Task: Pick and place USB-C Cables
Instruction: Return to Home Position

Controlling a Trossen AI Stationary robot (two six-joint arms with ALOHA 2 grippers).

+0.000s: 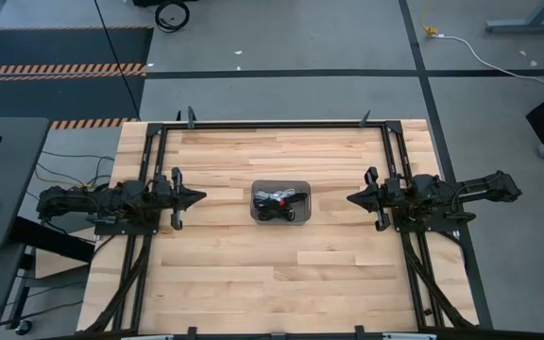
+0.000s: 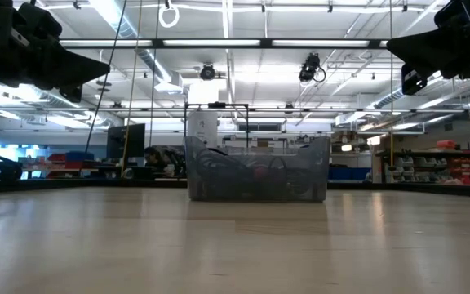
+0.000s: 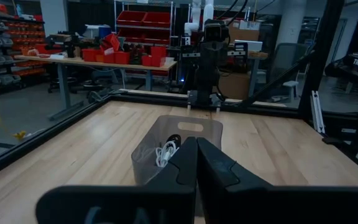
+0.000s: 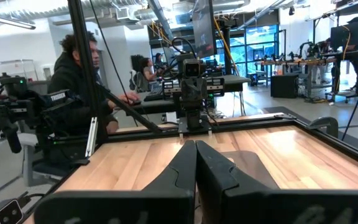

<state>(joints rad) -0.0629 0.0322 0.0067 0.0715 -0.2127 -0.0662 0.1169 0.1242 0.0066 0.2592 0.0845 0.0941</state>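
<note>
USB-C cables (image 1: 277, 204) lie coiled inside grey bin (image 1: 302, 185), centre of table (image 1: 253, 274) | left gripper (image 1: 199, 197), right gripper (image 1: 351, 198) flank it, well apart; jaws together, empty | advice: retract level, avoid nudging bin.

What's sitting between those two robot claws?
In the high view, the grey bin holding the coiled cables sits midway between the left gripper and right gripper.

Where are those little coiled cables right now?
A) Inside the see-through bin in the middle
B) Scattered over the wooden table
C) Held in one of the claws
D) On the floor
A: the cables lie bunched inside the bin, while the left gripper and right gripper sit shut and empty at either side.
</note>
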